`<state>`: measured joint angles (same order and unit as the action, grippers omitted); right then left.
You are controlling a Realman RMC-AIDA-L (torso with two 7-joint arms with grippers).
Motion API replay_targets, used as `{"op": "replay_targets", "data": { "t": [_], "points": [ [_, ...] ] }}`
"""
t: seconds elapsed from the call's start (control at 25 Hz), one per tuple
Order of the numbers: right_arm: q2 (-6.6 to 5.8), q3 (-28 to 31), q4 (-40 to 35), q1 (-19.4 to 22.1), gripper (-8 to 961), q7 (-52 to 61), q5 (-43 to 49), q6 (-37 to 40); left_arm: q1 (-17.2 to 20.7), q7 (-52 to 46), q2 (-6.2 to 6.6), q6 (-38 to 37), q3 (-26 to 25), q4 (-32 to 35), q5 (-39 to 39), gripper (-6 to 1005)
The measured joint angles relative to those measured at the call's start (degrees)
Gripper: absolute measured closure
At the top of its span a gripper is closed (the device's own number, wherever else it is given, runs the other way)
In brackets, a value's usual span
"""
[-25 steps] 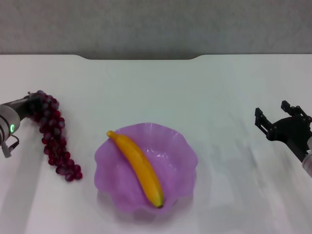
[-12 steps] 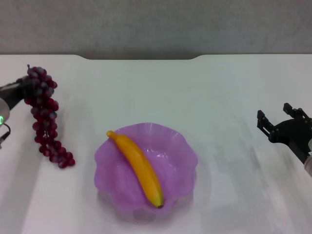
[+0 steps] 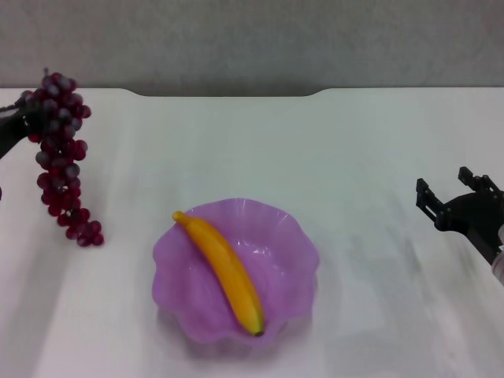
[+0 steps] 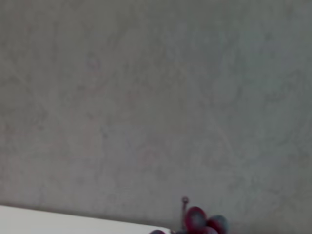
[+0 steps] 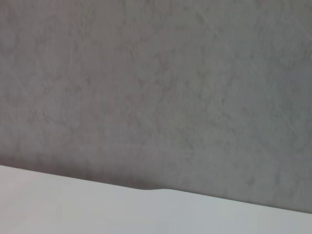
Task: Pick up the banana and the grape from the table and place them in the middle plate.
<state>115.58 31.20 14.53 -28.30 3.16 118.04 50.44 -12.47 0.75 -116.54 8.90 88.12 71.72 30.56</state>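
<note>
The banana lies slantwise inside the purple scalloped middle plate at the centre of the white table. At the far left my left gripper is shut on the top of the grape bunch, which hangs down lifted off the table. The bunch's stem and top grapes show in the left wrist view against the grey wall. My right gripper sits at the right edge, open and holding nothing.
The table's far edge has a notch at the back, with a grey wall behind it. The right wrist view shows only the wall and the table edge.
My left gripper has risen with the grape bunch, lifting it higher. The right gripper has drifted slightly right; banana and plate are unmoved.
</note>
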Motion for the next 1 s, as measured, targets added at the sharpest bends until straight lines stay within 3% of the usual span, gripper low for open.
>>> {"op": "replay_targets", "data": {
  "t": [0.28, 0.48, 0.8, 1.0],
  "points": [
    [0.05, 0.00, -0.03, 0.00, 219, 0.00, 0.00, -0.02, 3.39, 1.52, 0.09, 7.83, 0.28, 11.32, -0.25, 878],
    [0.09, 0.00, -0.09, 0.00, 223, 0.00, -0.09, -0.06, 4.49, 3.57, 0.09, 17.67, -0.94, 20.95, -0.61, 878],
    [0.09, 0.00, -0.12, 0.00, 229, 0.00, -0.17, -0.09, 1.98, 3.86, 0.04, 38.44, -3.77, 34.01, -6.15, 879],
    [0.09, 0.00, -0.11, 0.00, 232, 0.00, -0.27, -0.09, 0.07, 4.97, 0.07, 47.28, -4.17, 39.26, -7.56, 879]
  ]
}}
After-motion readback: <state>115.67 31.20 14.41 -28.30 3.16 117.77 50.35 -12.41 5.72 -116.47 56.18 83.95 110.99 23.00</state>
